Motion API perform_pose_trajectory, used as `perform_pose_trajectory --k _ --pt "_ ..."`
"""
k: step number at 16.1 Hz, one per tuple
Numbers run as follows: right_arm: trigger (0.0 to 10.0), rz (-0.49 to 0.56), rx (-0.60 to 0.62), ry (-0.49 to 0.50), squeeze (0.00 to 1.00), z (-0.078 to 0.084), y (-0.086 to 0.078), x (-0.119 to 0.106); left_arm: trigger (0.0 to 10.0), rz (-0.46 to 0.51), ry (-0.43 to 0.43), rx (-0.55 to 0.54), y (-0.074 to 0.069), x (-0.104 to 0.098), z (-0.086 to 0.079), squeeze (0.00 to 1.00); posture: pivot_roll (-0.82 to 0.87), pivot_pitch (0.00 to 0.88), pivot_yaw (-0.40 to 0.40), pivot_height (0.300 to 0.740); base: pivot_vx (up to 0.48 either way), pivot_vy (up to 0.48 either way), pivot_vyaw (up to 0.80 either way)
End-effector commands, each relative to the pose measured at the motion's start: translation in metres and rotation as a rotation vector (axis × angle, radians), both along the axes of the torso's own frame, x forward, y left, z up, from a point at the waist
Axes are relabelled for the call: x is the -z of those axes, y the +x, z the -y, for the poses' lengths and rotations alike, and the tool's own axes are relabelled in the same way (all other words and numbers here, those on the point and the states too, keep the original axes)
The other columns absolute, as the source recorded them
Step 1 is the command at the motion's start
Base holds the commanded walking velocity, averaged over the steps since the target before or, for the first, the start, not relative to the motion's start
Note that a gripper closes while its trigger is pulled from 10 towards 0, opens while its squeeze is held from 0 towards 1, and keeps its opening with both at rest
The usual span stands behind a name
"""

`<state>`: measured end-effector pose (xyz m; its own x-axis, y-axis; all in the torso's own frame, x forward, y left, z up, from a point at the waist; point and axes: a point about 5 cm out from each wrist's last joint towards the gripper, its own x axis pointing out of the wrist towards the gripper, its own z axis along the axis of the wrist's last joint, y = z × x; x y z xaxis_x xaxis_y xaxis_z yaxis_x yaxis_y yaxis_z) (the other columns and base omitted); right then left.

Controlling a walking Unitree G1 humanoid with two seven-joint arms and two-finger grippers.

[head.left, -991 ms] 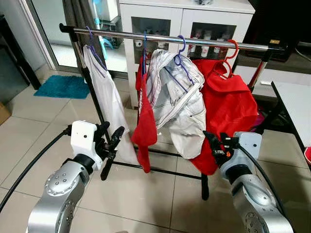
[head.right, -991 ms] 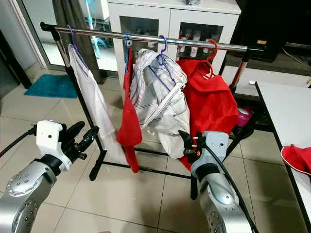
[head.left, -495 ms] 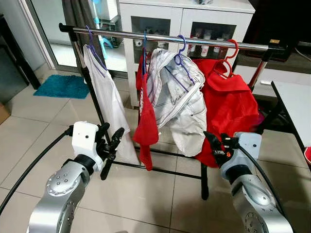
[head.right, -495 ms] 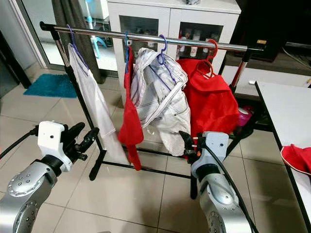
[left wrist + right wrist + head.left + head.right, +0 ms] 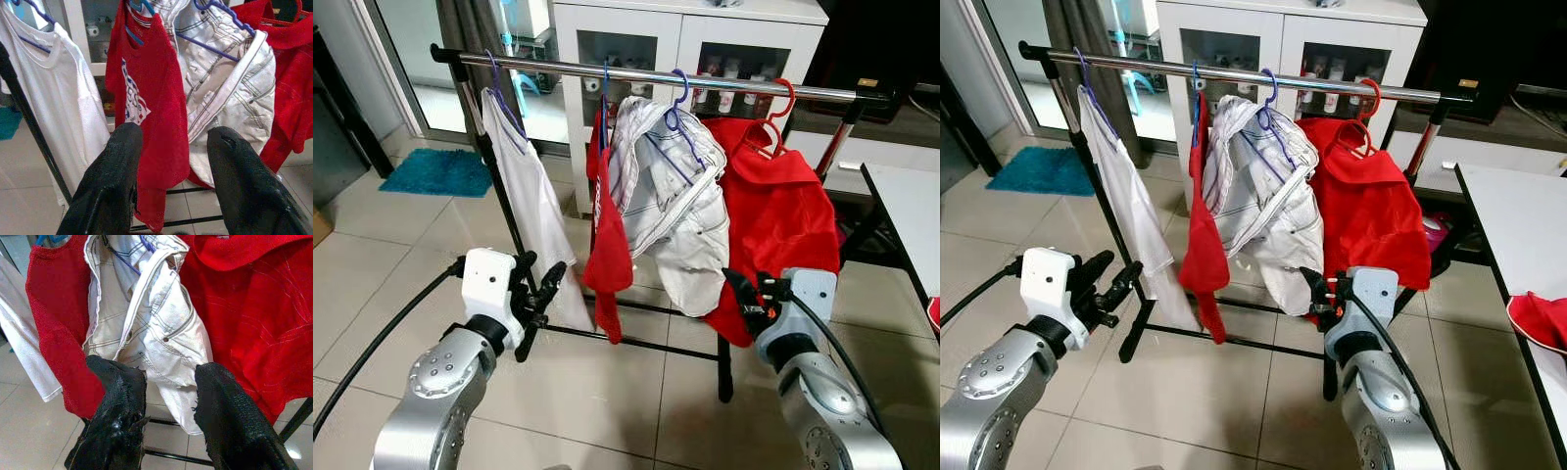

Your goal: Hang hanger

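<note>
Home interior, laundry/drying corner of a living area.

Freestanding clothes rack [image 5: 656, 78] at 12 o'clock, chrome rail on a black frame, hung with household garments on plastic hangers: white T-shirt [image 5: 530, 201], red printed T-shirt [image 5: 607, 235], pale jeans [image 5: 675, 206], red top [image 5: 783, 215]. White glass-door cabinet [image 5: 690, 34] behind the rack at 12, small bottles on its shelves. Beige glossy tiled floor [image 5: 597, 392]. Teal bath mat [image 5: 438, 172] at 10 o'clock beside a sliding glass door [image 5: 411, 59] with a dark curtain [image 5: 475, 29]. White table [image 5: 1518, 235] at 3 o'clock with red cloth [image 5: 1540, 318] lying on it.
</note>
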<state>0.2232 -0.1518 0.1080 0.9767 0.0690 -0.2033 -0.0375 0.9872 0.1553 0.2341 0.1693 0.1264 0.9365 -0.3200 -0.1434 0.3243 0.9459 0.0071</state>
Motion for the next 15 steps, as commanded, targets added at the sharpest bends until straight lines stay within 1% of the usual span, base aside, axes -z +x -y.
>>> perform_pose_trajectory --k 1,2,3,4,5,7,15 --pt "10.0 0.055 0.007 -0.004 0.0 0.001 0.004 -0.01 10.0 0.063 -0.003 -0.003 0.003 -0.009 0.0 0.0 -0.04 0.0 0.001 0.74 0.0 0.0 0.0" --pt "10.0 0.106 0.02 0.022 0.0 0.001 0.007 -0.018 10.0 0.111 -0.017 -0.02 0.006 -0.016 0.0 0.0 -0.04 0.0 0.001 0.74 0.0 0.0 0.0" --pt "10.0 0.128 0.03 0.036 0.0 0.002 0.008 -0.022 10.0 0.124 -0.026 -0.032 0.007 -0.018 -0.001 0.0 -0.05 0.0 0.002 0.74 0.0 0.0 0.0" --pt "10.0 0.114 0.032 0.038 0.0 0.003 0.009 -0.02 10.0 0.092 -0.009 -0.038 0.007 -0.014 -0.002 0.0 -0.05 0.0 0.004 0.74 0.0 0.0 0.0" --pt "10.0 0.071 0.024 0.009 0.0 0.002 0.007 -0.012 10.0 0.049 0.038 -0.03 0.005 -0.005 -0.003 0.0 -0.05 0.0 0.004 0.74 0.0 0.0 0.0" --pt "10.0 0.016 0.007 -0.057 0.0 0.002 0.002 0.0 10.0 0.024 0.066 -0.01 0.001 0.002 -0.003 0.0 -0.04 0.0 0.002 0.74 0.0 0.0 0.0" --pt "10.0 0.009 0.016 -0.061 0.0 0.002 0.002 0.001 10.0 0.028 0.059 -0.007 0.001 0.001 -0.002 0.0 -0.04 0.0 0.004 0.74 0.0 0.0 0.0"
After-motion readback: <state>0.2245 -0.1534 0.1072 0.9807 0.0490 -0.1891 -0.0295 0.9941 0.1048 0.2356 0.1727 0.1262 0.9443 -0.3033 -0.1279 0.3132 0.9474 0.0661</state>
